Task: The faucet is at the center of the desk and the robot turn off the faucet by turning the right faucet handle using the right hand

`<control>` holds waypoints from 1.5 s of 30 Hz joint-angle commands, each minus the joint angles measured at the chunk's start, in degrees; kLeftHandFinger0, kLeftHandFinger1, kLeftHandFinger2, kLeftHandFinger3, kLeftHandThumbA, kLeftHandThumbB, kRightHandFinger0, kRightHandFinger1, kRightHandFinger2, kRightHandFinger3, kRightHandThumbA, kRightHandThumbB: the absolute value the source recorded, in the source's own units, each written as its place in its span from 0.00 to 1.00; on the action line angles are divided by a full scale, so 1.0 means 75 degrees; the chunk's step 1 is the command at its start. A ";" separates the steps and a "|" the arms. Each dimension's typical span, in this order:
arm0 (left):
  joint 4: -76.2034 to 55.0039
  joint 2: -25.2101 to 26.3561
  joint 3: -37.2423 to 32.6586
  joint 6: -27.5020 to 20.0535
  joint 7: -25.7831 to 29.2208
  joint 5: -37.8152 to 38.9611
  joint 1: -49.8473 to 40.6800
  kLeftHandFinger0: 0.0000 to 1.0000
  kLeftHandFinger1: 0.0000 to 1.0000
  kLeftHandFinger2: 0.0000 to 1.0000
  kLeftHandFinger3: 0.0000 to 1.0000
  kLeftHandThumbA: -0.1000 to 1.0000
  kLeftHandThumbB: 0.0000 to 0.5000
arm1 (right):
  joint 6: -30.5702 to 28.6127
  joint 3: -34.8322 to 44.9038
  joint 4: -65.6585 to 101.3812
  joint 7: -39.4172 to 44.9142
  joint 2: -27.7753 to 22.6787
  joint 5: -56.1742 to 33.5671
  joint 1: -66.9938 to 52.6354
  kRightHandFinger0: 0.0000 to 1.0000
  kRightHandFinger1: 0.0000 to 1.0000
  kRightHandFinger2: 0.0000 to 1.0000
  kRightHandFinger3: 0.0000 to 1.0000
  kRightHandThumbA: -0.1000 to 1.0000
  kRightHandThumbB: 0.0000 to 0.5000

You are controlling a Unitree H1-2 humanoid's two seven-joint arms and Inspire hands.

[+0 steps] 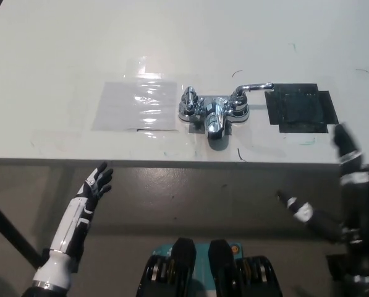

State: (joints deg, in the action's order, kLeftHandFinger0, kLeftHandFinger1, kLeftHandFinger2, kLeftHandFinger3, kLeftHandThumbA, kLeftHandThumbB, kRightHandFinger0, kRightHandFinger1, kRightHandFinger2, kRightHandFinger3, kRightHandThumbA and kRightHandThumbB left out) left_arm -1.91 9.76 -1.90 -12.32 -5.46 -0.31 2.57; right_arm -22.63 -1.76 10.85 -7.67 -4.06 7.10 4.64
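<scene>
A chrome faucet stands at the middle of the white desk, near its front edge. Its right handle is a lever pointing right, toward a black taped patch. The left handle is a short knob. My black right hand hovers at the lower right, reaching over the desk's front edge and well right of the faucet, open with fingers spread. My white left hand rests at the lower left, below the desk edge, open.
A clear plastic sheet is taped flat on the desk left of the faucet. A dark table leg runs diagonally at the lower left. Floor shows below the desk's front edge.
</scene>
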 commanded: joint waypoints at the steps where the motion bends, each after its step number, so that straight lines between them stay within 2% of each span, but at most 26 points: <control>1: -0.0190 -0.0063 -0.0073 -0.0564 -0.0176 0.0218 0.0080 1.00 1.00 1.00 1.00 1.00 0.41 | 0.0070 0.0475 0.0556 0.0157 -0.0485 -0.0355 0.0703 1.00 1.00 1.00 1.00 1.00 0.32; 3: -0.0185 -0.0075 -0.0075 -0.0531 -0.0162 0.0215 0.0081 1.00 1.00 1.00 1.00 1.00 0.44 | 0.0408 0.0607 0.0524 0.0302 -0.0764 -0.0494 0.1086 1.00 1.00 1.00 1.00 1.00 0.36; 6: -0.0142 -0.0127 -0.0078 -0.0526 -0.0153 0.0201 0.0088 1.00 1.00 1.00 1.00 1.00 0.46 | 0.1312 0.0843 -0.0030 0.0833 -0.1652 -0.1020 0.2304 1.00 1.00 1.00 1.00 1.00 0.50; 9: -0.0188 -0.0120 -0.0067 -0.0510 -0.0146 0.0145 0.0002 1.00 1.00 1.00 1.00 1.00 0.49 | 0.1833 0.0838 -0.0751 0.1324 -0.2151 -0.1572 0.3216 1.00 1.00 1.00 1.00 1.00 0.57; 12: -0.0173 -0.0136 -0.0062 -0.0513 -0.0130 0.0117 -0.0026 1.00 1.00 1.00 1.00 1.00 0.50 | 0.2365 0.0761 -0.1863 0.1873 -0.2576 -0.1918 0.4437 1.00 1.00 1.00 1.00 1.00 0.52; 13: -0.0177 -0.0133 -0.0075 -0.0544 -0.0137 0.0102 -0.0075 1.00 1.00 1.00 1.00 1.00 0.50 | 0.2516 0.0709 -0.2075 0.1998 -0.2652 -0.1943 0.4690 1.00 1.00 1.00 1.00 1.00 0.45; 14: -0.0163 -0.0133 -0.0079 -0.0560 -0.0157 0.0141 -0.0096 1.00 1.00 1.00 1.00 1.00 0.51 | 0.2682 0.0654 -0.2364 0.2197 -0.2727 -0.2028 0.5015 1.00 1.00 1.00 1.00 1.00 0.42; 20: -0.0230 -0.0182 -0.0124 -0.0522 -0.0144 0.0100 -0.0265 1.00 1.00 1.00 1.00 1.00 0.51 | 0.3174 0.0334 -0.4640 0.3414 -0.2794 -0.2330 0.6671 1.00 1.00 1.00 1.00 1.00 0.50; 23: -0.0131 -0.0221 -0.0174 -0.0532 -0.0172 0.0107 -0.0235 1.00 1.00 1.00 1.00 0.99 0.51 | 0.3075 0.0115 -0.6012 0.3934 -0.2789 -0.2145 0.7297 1.00 1.00 1.00 1.00 1.00 0.60; 26: -0.0105 -0.0168 -0.0176 -0.0551 -0.0190 0.0037 -0.0228 1.00 1.00 1.00 1.00 1.00 0.53 | 0.2891 0.0019 -0.7126 0.4286 -0.2674 -0.2105 0.7724 1.00 1.00 1.00 1.00 1.00 0.58; 27: -0.0074 -0.0181 -0.0162 -0.0509 -0.0187 0.0061 -0.0133 1.00 1.00 1.00 1.00 0.99 0.55 | 0.2940 0.0024 -0.7637 0.4446 -0.2604 -0.2139 0.7988 1.00 1.00 1.00 1.00 1.00 0.60; 32: -0.0105 -0.0136 -0.0155 -0.0520 -0.0177 -0.0024 -0.0178 1.00 1.00 1.00 1.00 0.97 0.51 | 0.2738 -0.0327 -0.8844 0.4795 -0.2439 -0.1762 0.8504 1.00 1.00 1.00 1.00 1.00 0.67; 36: -0.0091 -0.0110 -0.0170 -0.0591 -0.0197 -0.0058 -0.0211 1.00 1.00 1.00 1.00 0.96 0.48 | 0.2527 -0.0643 -0.9534 0.4863 -0.2303 -0.1456 0.8909 1.00 1.00 1.00 1.00 1.00 0.66; 39: -0.0087 -0.0099 -0.0196 -0.0550 -0.0234 -0.0043 -0.0184 1.00 1.00 1.00 1.00 0.96 0.49 | 0.2366 -0.0866 -0.9927 0.4797 -0.2245 -0.1229 0.9076 1.00 1.00 1.00 1.00 1.00 0.75; 43: -0.0075 -0.0087 -0.0226 -0.0539 -0.0242 -0.0071 -0.0152 1.00 1.00 1.00 1.00 0.95 0.47 | 0.2181 -0.1007 -1.0318 0.4608 -0.2130 -0.1058 0.9189 1.00 1.00 1.00 1.00 1.00 0.72; 45: -0.0073 -0.0095 -0.0229 -0.0490 -0.0219 -0.0105 -0.0106 1.00 1.00 1.00 1.00 0.94 0.46 | 0.2124 -0.1010 -1.0609 0.4555 -0.2050 -0.1035 0.9310 1.00 1.00 1.00 1.00 1.00 0.73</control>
State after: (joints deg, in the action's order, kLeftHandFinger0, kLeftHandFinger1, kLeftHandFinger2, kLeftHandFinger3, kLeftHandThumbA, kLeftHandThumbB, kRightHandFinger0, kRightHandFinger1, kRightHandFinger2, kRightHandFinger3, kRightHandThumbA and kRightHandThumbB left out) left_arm -1.70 8.40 -3.17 -13.99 -6.15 -0.43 0.73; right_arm -3.07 -8.91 -66.43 26.00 -19.66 -2.70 69.51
